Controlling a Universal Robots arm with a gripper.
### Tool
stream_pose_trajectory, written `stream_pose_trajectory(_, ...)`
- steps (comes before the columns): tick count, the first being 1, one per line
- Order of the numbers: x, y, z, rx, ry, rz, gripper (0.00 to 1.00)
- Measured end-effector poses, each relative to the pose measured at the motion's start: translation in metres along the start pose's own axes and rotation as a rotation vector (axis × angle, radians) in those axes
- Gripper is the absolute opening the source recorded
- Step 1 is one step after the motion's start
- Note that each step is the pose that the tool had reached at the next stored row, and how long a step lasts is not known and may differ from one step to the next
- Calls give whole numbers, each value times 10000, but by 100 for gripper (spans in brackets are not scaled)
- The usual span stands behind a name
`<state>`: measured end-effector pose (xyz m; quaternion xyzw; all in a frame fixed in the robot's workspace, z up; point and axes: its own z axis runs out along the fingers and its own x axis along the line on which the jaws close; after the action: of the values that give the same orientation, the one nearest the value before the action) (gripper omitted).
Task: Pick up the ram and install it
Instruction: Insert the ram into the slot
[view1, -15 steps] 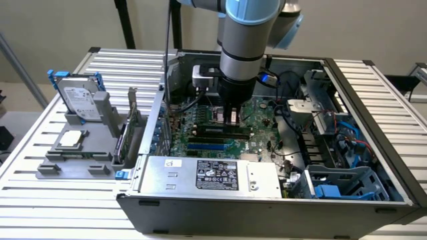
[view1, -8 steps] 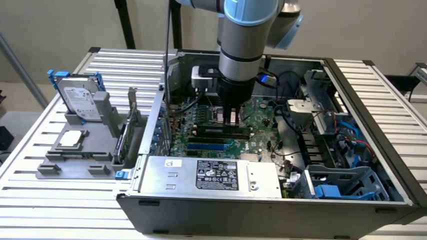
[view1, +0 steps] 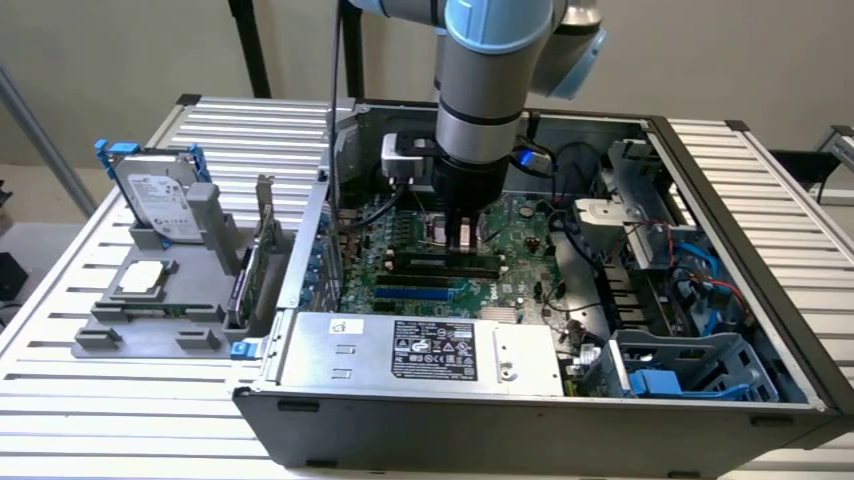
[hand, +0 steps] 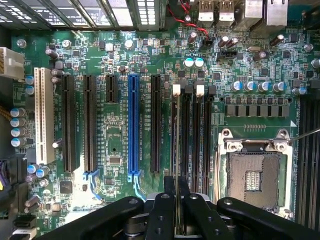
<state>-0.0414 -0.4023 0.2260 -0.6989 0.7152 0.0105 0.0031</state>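
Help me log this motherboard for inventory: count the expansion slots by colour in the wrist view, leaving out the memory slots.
White plastic expansion slot: 1
Black plastic expansion slots: 4
Blue plastic expansion slot: 1
Total: 6

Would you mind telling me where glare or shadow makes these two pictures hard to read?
In the wrist view, a bright washed-out patch hides the green motherboard near the foot of the blue slot, close to the black gripper, which holds the thin green ram stick edge-on. In the exterior view, the grey arm shades the board beneath it.
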Motion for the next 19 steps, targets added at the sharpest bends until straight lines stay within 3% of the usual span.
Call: stream_pose_trajectory(19, -15, 6, 35, 10, -1, 1, 15)
